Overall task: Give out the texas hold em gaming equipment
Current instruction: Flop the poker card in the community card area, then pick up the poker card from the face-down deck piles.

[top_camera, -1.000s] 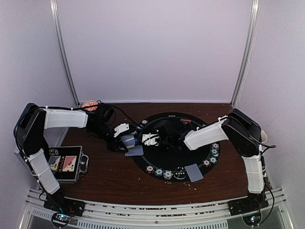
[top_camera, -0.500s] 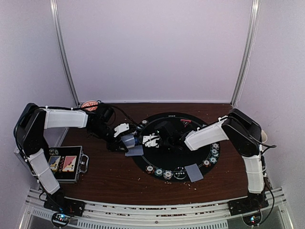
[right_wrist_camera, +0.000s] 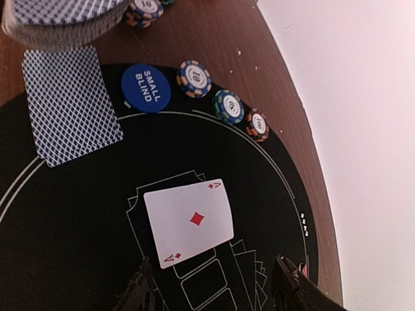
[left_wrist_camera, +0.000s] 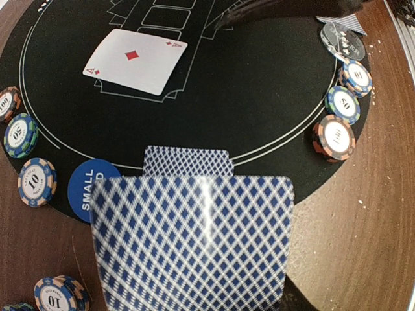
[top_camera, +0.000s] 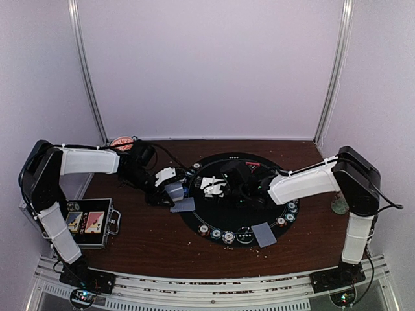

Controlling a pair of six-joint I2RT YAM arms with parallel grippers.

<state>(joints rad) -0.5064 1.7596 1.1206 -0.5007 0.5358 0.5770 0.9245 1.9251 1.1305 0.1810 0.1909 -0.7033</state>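
Note:
My left gripper [top_camera: 172, 189] is shut on a deck of blue-backed playing cards [left_wrist_camera: 191, 243] at the mat's left rim; the deck hides its fingers. An ace of diamonds [right_wrist_camera: 189, 222] lies face up on the black round mat [top_camera: 227, 165]. My right gripper [right_wrist_camera: 215, 275] hovers open just to the right of the ace, touching nothing. A face-down card [left_wrist_camera: 187, 162] lies beside the blue small-blind button [left_wrist_camera: 91, 188]. Striped chips [left_wrist_camera: 334, 137] sit along the mat's rim.
Another face-down card [top_camera: 264, 234] and chips [top_camera: 216, 233] lie at the mat's near rim. A black case with two card packs [top_camera: 89, 222] stands at the near left. A red bowl [top_camera: 121, 143] sits at the back left. The brown table [top_camera: 149, 243] surrounds the mat.
My right gripper has opened, left the ace face up on the mat, and drawn back to the right. The left gripper and its deck have not moved.

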